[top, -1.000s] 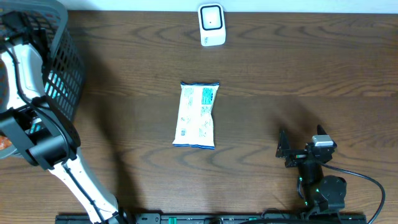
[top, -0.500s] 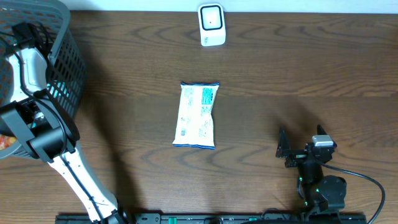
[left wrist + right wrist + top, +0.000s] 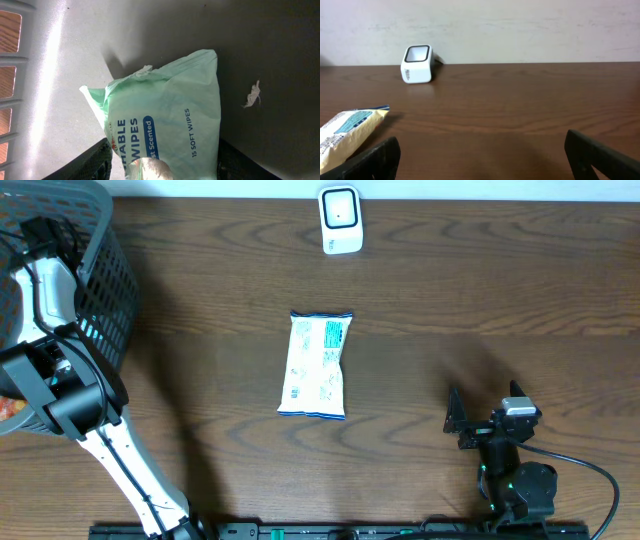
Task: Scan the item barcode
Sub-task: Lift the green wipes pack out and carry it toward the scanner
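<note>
We see the brown wooden table [image 3: 500, 300] spreading out ahead of both grippers. The grey mesh basket [image 3: 105, 290] stands at its far left corner, and the left arm [image 3: 60, 395] reaches down into it, so the basket walls surround that arm's end on all sides. The right arm [image 3: 515, 480] sits low at the near edge, well apart from everything else.

We see the right gripper [image 3: 480, 150] spread wide, one finger at each lower corner of its wrist view and only bare table between them. Ahead of it and to its left lies a white and blue snack packet [image 3: 317, 365], flat on the wood.

The left gripper [image 3: 165, 160] hangs over the grey basket floor with its two dark fingers [image 3: 102, 160] on either side of a pale green wipes pack [image 3: 170, 110]. The pack runs forward from between the fingers, printed side up, and we read "WIPES", "Scented" and "15 SOFT WIPES" on it. The fingers stand right against its edges, but we cannot tell whether they press on it or only flank it.

The white barcode scanner [image 3: 340, 220] stands upright at the far edge of the table, farther ahead of the right gripper than the packet and also to its left, well apart from both.

Ahead and to the right of the left gripper, a small white scrap [image 3: 252, 94] lies on the basket floor, just beside the pack.
</note>
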`<state>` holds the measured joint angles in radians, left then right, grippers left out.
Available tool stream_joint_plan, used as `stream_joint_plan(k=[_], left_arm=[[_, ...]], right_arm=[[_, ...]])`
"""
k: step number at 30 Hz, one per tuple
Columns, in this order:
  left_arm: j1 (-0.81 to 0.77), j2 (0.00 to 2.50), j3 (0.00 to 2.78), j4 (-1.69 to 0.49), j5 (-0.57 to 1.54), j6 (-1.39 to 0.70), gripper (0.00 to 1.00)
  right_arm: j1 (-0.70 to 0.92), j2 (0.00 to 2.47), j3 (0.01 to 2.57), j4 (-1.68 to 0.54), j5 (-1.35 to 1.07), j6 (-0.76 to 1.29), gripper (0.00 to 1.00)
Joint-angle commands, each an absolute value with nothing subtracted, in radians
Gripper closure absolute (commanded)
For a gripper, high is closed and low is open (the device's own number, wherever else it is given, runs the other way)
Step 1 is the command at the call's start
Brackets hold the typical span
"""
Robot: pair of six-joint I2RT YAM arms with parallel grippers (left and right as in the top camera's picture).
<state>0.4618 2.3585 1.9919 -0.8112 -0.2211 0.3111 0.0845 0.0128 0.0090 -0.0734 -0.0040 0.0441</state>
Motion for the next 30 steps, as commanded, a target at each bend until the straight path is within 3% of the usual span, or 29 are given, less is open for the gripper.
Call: stream_joint_plan(k=[1,8,13,20,30], left_arm=[[0.470,2.407,1.983,-0.826,-0.221,0.309,0.36],[0.501,2.407,1.960,-0.821,-0.165,0.310,0.36],[0.527,2.407,1.960,-0.828,-0.165,0.301,0.51],[0.542,2.406,1.960,-0.830,-0.165,0.267,0.92],[0.535,2.235,1.979,-0.859,-0.165,0.146,0.92]], right_arm=[[0.093,0.007,0.005,-0.075,-0.006,0.036,0.01],[0.093,0.007,0.005,-0.075,-0.006,0.036,0.01],[0.093,0.007,0.005,-0.075,-0.006,0.036,0.01],[0.093,0.007,0.005,-0.075,-0.006,0.036,0.01],[0.093,0.007,0.005,-0.075,-0.006,0.036,0.01]])
